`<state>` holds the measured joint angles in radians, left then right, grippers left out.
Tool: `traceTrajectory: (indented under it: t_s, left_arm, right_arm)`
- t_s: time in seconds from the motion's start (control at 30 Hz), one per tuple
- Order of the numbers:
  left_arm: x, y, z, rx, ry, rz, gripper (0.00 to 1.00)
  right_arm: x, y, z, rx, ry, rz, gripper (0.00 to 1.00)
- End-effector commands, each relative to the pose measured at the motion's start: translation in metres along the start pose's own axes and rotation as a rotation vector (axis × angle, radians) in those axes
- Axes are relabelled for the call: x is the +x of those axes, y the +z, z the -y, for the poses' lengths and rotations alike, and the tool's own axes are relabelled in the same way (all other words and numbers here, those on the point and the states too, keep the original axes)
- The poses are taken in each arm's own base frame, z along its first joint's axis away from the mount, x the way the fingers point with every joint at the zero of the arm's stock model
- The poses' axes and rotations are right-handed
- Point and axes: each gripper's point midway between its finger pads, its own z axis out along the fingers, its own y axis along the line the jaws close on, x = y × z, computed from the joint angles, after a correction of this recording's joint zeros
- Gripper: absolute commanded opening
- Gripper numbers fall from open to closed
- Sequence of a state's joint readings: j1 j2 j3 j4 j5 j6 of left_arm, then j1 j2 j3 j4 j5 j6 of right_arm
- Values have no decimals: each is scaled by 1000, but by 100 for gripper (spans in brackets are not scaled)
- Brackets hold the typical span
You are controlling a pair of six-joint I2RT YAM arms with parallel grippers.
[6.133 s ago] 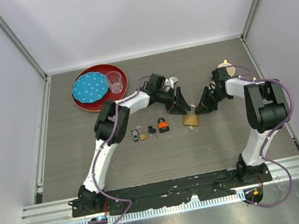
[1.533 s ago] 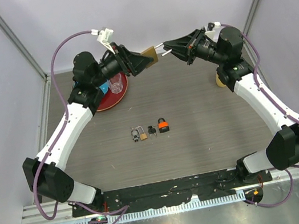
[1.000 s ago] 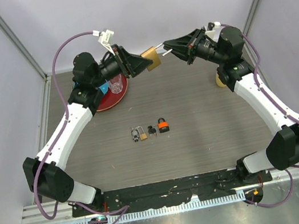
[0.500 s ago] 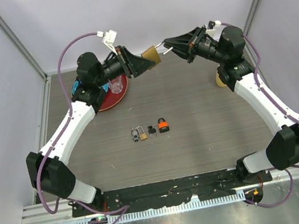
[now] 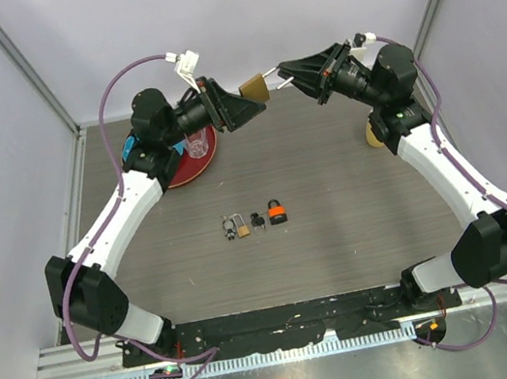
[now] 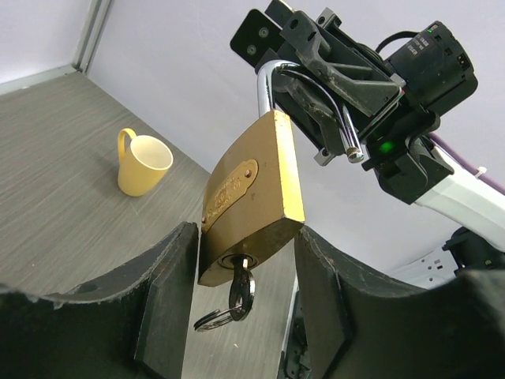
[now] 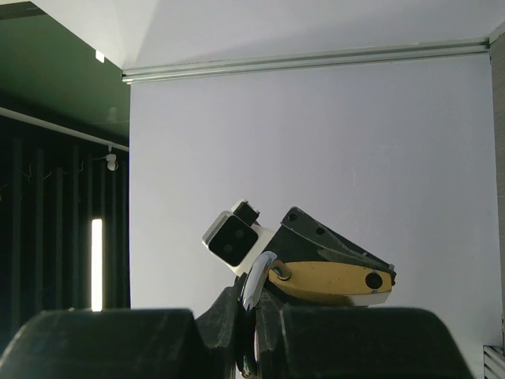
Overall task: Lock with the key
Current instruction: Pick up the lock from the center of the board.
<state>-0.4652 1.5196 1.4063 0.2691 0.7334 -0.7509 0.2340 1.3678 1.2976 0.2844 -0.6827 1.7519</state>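
While held aloft above the grey wood-grain table (image 5: 340, 233), the brass padlock (image 6: 252, 197) is clamped by its steel shackle (image 6: 264, 91) in the clenched right gripper (image 5: 284, 71). Its body is flanked by the fingers (image 6: 170, 292) of the left gripper (image 6: 246, 237), with a small dark key (image 6: 241, 288) seated in its underside. Whether those fingers press or stand released cannot be told.

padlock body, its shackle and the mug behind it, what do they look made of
The padlock body is likely brass, going by its golden brushed sheen and stamped oval. The shackle looks like steel or chrome-plated metal: bright silver with mirror-like highlights. The mug is pale yellow with a smooth, soft shine; ceramic or plastic, the look leaves that open.
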Motion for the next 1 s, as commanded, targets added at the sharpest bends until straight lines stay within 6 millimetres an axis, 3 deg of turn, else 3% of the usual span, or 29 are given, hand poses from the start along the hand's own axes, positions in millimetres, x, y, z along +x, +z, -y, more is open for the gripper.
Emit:
traceTrajectory:
  t_s: [0.0,0.37,0.47,0.57,0.83,0.97]
  left_arm:
    - [-26,-2,25,45,92,60,55]
    - [-35,-6,23,-11,189,60,63]
    - [-33,-6,25,-12,195,40,59]
    - [-30,-7,28,9,189,25,47]
    - [-19,-9,32,45,164,-11,46]
    - [-17,-8,31,51,156,-13,36]
  right_arm:
    - [18,-11,-55,-166,-89,-27,2]
    - [18,-12,-47,-154,-78,-29,2]
    - [17,-12,-46,-157,-70,-25,2]
    - [17,-11,-48,-165,-69,-26,2]
    - [15,-10,-49,-173,-66,-25,2]
    - [15,-10,-49,-173,-65,-25,2]
